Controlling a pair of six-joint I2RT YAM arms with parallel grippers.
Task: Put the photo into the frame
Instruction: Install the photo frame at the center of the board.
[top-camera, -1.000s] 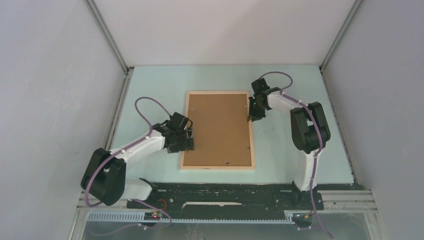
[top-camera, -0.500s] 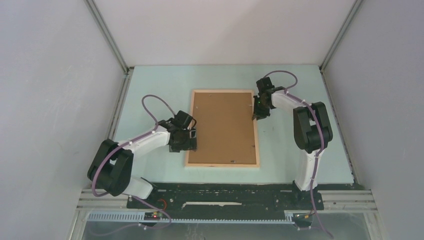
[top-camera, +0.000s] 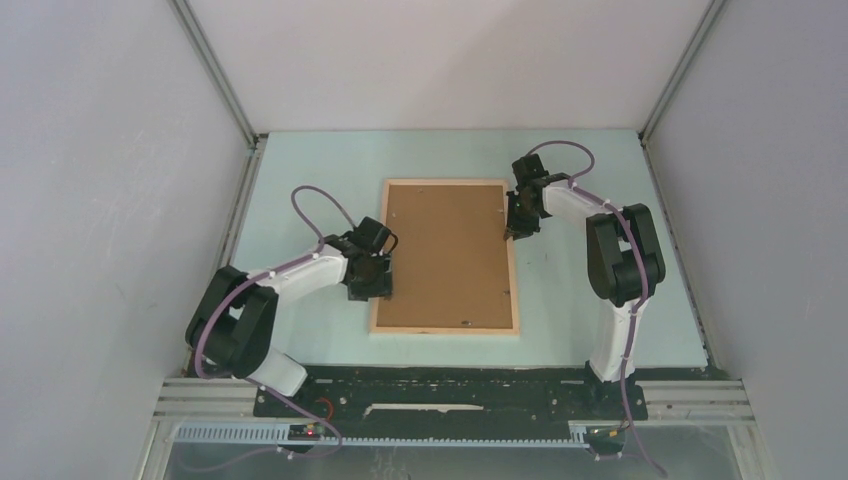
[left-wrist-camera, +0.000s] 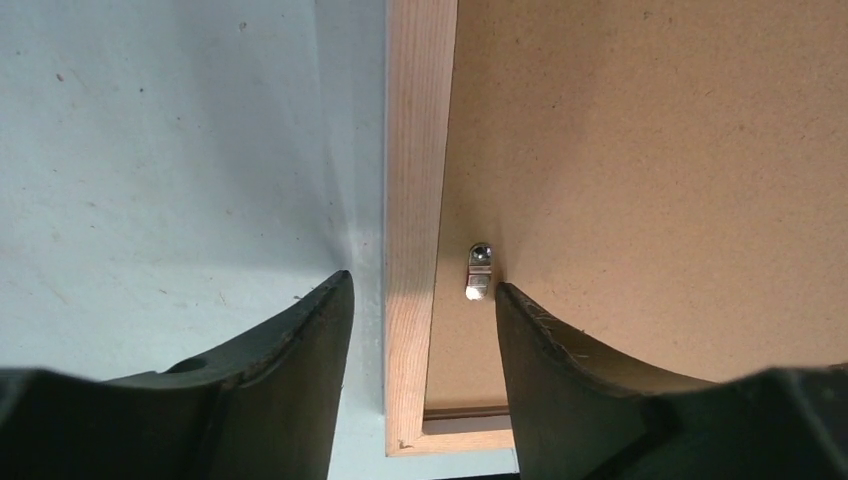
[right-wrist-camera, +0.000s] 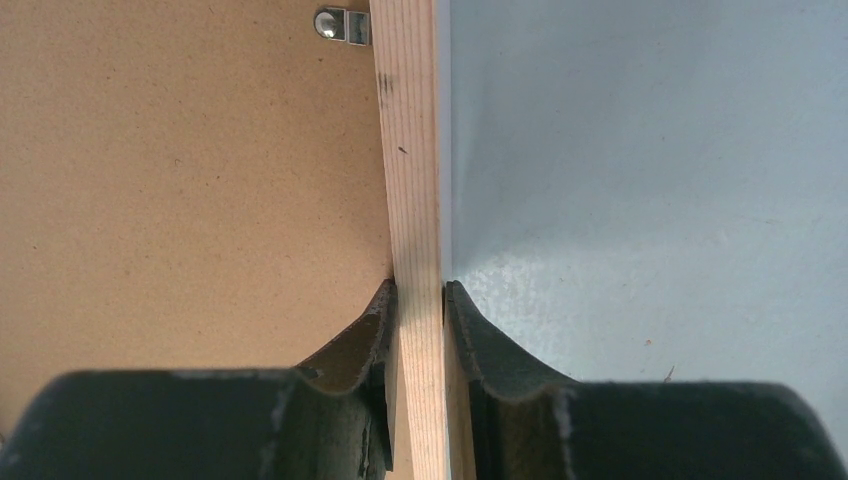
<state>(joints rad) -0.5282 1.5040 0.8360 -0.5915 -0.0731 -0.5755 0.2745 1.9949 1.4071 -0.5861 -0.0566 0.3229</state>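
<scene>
The frame (top-camera: 378, 262) lies on the table with its pale wood rails up. Inside it sits the photo (top-camera: 445, 255), only its brown board back showing. My right gripper (top-camera: 513, 232) is shut on the frame's right rail (right-wrist-camera: 410, 150), one finger on the board (right-wrist-camera: 180, 170) side and one on the table side. My left gripper (top-camera: 380, 285) is open and straddles the left rail (left-wrist-camera: 415, 150) near the lower corner, with a gap on both sides. Midway between its fingertips (left-wrist-camera: 422, 282) is the rail's inner edge, next to a small metal clip (left-wrist-camera: 479, 270).
The pale green table (top-camera: 300, 190) is enclosed by grey walls on three sides, with metal rails (top-camera: 240, 200) along its edges. Another metal clip (right-wrist-camera: 343, 24) sits on the inner edge of the right rail. A black base plate (top-camera: 450, 385) runs along the near edge.
The frame with the board in it has slid to the right, carried by my right gripper. My left gripper has stayed at the left rail.
</scene>
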